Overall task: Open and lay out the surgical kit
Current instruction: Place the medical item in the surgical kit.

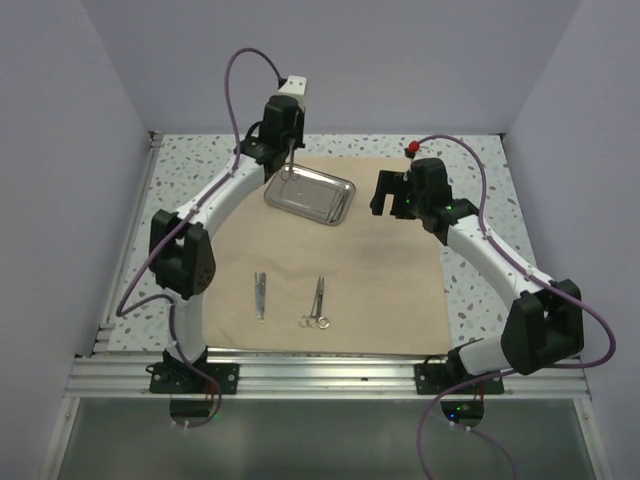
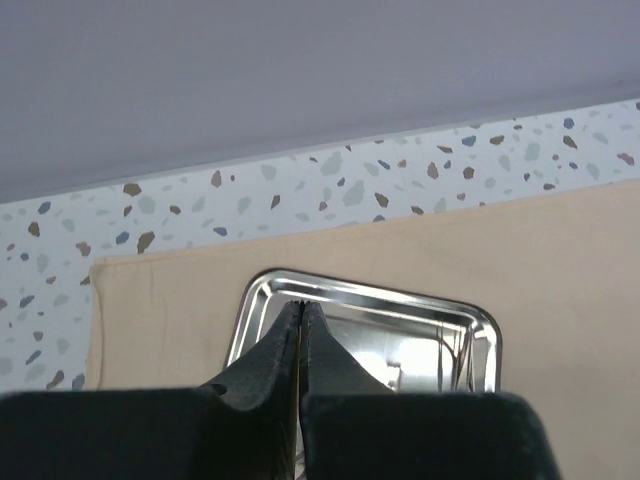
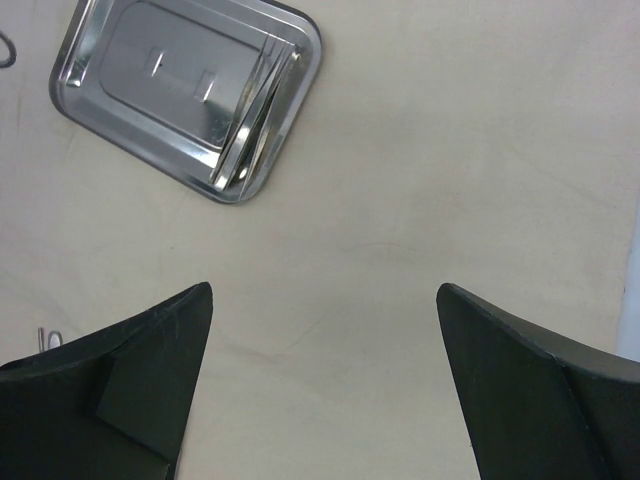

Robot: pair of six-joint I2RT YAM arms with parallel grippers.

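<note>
The beige cloth [image 1: 330, 270] lies spread flat on the table. The steel tray [image 1: 318, 205] sits on its far part and holds thin silver instruments [image 3: 255, 120] along one side. Tweezers [image 1: 260, 295] and scissors [image 1: 318, 303] lie on the near cloth. My left gripper [image 1: 291, 145] hovers over the tray's far left corner [image 2: 262, 290]. It is shut, with a thin silver instrument [image 1: 291, 167] hanging down from it. My right gripper [image 3: 325, 290] is wide open and empty above bare cloth [image 3: 420, 180], right of the tray [image 3: 120, 100].
The speckled tabletop [image 1: 480, 200] borders the cloth at the back and sides. Grey walls close in on three sides. An aluminium rail [image 1: 320, 372] runs along the near edge. A small red knob [image 1: 411, 149] stands behind the right gripper.
</note>
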